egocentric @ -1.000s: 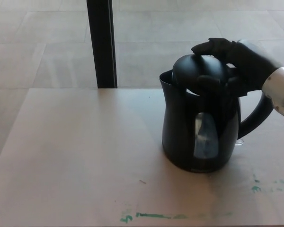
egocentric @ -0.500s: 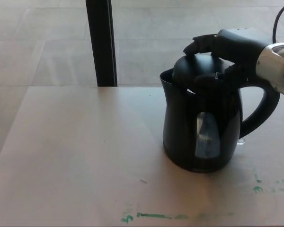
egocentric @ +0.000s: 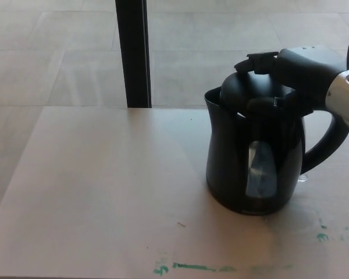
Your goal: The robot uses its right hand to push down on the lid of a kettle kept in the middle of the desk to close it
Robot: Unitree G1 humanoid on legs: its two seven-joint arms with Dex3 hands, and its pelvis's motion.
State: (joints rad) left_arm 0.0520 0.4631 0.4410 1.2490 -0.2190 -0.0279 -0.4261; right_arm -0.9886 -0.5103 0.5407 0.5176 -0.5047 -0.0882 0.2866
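Observation:
A black electric kettle [egocentric: 253, 163] stands on the pale desk [egocentric: 104, 192], right of the middle, with its handle toward the right. Its domed lid [egocentric: 244, 90] sits tilted, raised a little at the spout side. My right hand [egocentric: 288, 72] comes in from the right and lies on top of the lid, fingers spread over the dome and the thumb in front. It holds nothing. The left hand does not show.
A black vertical post [egocentric: 134, 52] rises behind the desk's far edge. Green paint smears [egocentric: 198, 268] mark the desk's front edge. Beyond the desk lies a tiled floor [egocentric: 58, 46].
The camera has shifted, so the whole scene sits slightly further right. My right hand has risen a little and now lies flatter over the lid; the lid stays tilted.

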